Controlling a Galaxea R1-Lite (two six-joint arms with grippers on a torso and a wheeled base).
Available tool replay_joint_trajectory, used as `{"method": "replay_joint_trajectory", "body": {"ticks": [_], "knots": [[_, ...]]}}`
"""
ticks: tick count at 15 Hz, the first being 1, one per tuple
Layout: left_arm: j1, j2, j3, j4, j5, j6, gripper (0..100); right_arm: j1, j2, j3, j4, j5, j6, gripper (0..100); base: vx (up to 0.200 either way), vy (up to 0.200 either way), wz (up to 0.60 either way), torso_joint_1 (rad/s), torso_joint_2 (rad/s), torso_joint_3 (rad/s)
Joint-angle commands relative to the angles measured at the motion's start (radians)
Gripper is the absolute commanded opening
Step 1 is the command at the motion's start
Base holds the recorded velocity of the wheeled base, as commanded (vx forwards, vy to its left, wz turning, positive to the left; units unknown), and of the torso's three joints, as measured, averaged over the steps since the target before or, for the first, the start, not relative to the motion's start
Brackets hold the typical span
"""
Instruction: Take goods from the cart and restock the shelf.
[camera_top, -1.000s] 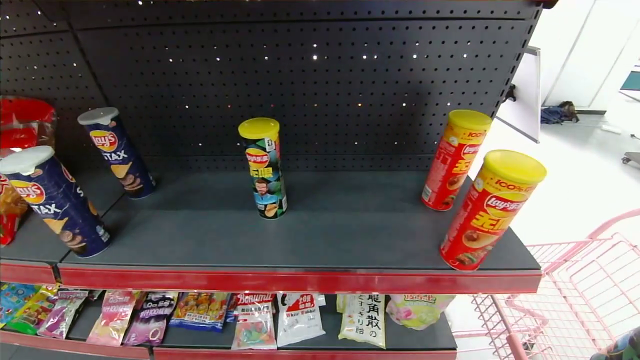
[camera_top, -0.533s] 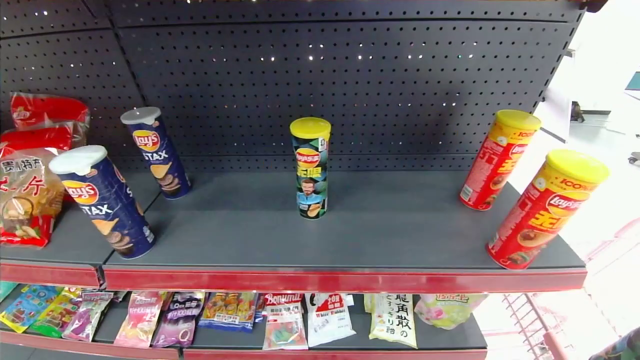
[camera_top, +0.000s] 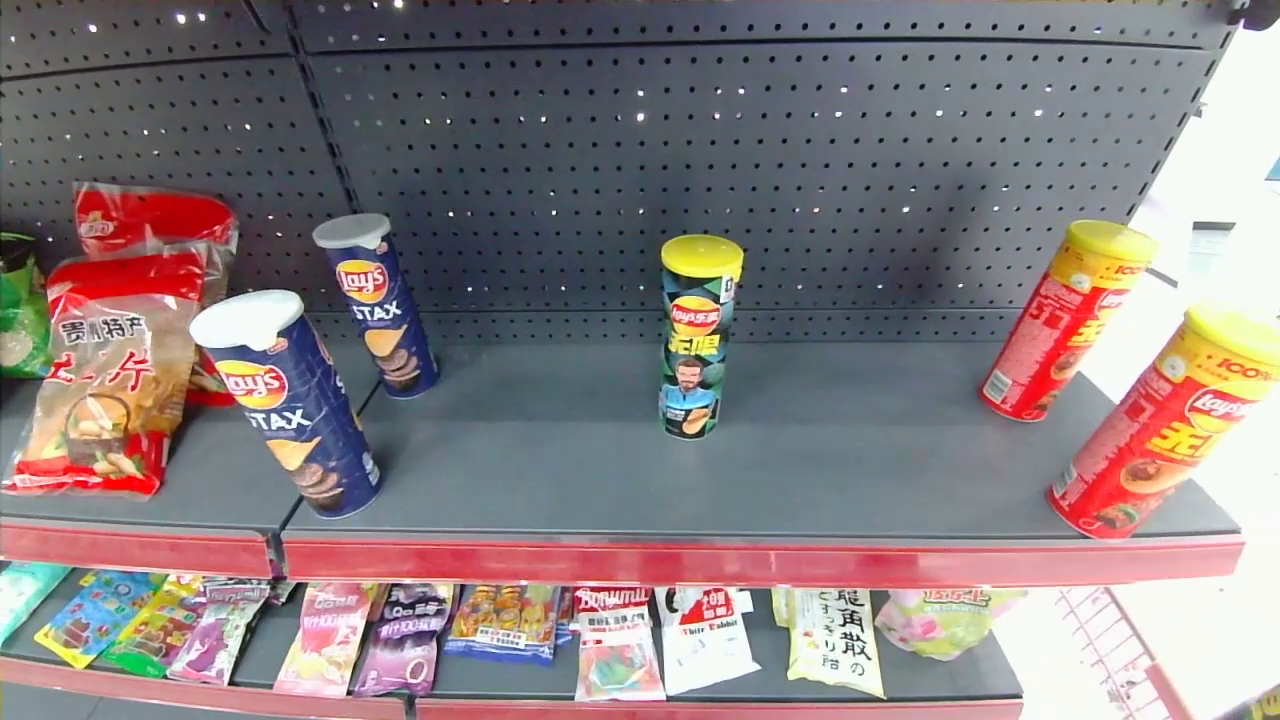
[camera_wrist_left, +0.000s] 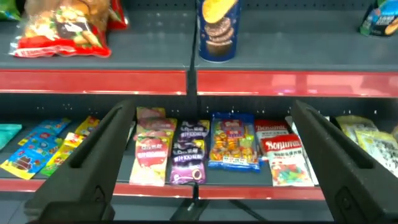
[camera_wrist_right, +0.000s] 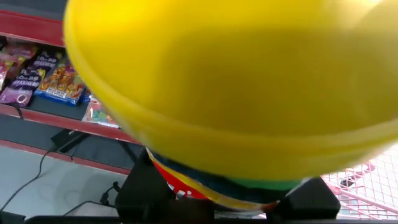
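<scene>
The dark shelf carries upright chip cans: two blue ones with white lids, a green patterned one with a yellow lid, and two red ones at the right end. My left gripper is open and holds nothing. It sits low in front of the shelf's red front edge, below a blue can. My right gripper is shut on a chip can whose yellow lid faces the camera.
Snack bags stand at the shelf's left end. The lower shelf holds a row of candy and snack packets. A corner of the pink wire cart shows at the lower right. The shelf is bare between the cans.
The head view has swung left: the cans sit further right in the picture and most of the cart has left it. The cans themselves have not moved.
</scene>
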Motion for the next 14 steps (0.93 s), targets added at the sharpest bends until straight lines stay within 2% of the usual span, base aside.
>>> {"method": "replay_joint_trajectory", "body": {"ticks": [1,2,3,4,6,7,8,9,10,11,13,14], "knots": [[-0.005,0.043,0.000,0.000,0.000,0.005,100,0.006,-0.042,0.036,-0.003,0.013,0.006,0,0.000,0.000,0.00,0.000,0.00,0.000],[-0.027,0.047,-0.002,-0.002,-0.035,0.039,100,0.012,-0.078,0.052,-0.003,0.072,0.030,0,0.000,0.000,0.00,0.000,0.00,0.000],[-0.027,0.047,-0.008,-0.002,-0.104,0.080,100,0.021,-0.113,0.062,0.000,0.145,0.043,0,0.000,0.000,0.00,0.000,0.00,0.000],[-0.047,0.100,-0.098,0.000,-0.201,0.076,100,0.020,-0.138,0.081,-0.001,0.182,0.041,0,0.000,0.000,0.00,0.000,0.00,0.000],[-0.062,0.406,-0.347,-0.006,-0.302,0.034,100,0.023,-0.179,0.124,0.000,0.185,0.038,0,0.000,0.000,0.00,0.000,0.00,0.000],[-0.107,0.500,-0.407,-0.006,-0.417,0.039,100,0.023,-0.177,0.128,-0.003,0.187,0.040,0,0.000,0.000,0.00,0.000,0.00,0.000],[-0.139,0.548,-0.422,-0.008,-0.486,0.053,100,0.023,-0.176,0.128,-0.003,0.187,0.040,0,0.000,0.000,0.00,0.000,0.00,0.000],[-0.203,0.716,-0.477,-0.010,-0.571,0.113,100,0.023,-0.174,0.128,-0.003,0.187,0.040,0,0.000,0.000,0.00,0.000,0.00,0.000],[-0.219,0.854,-0.528,-0.042,-0.575,0.133,100,0.023,-0.171,0.128,-0.003,0.185,0.040,0,0.000,0.000,0.00,0.000,0.00,0.000],[-0.231,0.969,-0.561,-0.114,-0.583,0.139,100,0.023,-0.170,0.127,-0.003,0.185,0.040,0,0.000,0.000,0.00,0.000,0.00,0.000],[-0.302,1.169,-0.597,-0.295,-0.595,0.140,100,0.020,-0.170,0.127,-0.003,0.182,0.040,0,0.000,0.000,0.00,0.000,0.00,0.000],[-0.325,1.310,-0.624,-0.441,-0.615,0.139,100,0.018,-0.170,0.127,-0.003,0.179,0.040,0,0.000,0.000,0.00,0.000,0.00,0.000]]}}
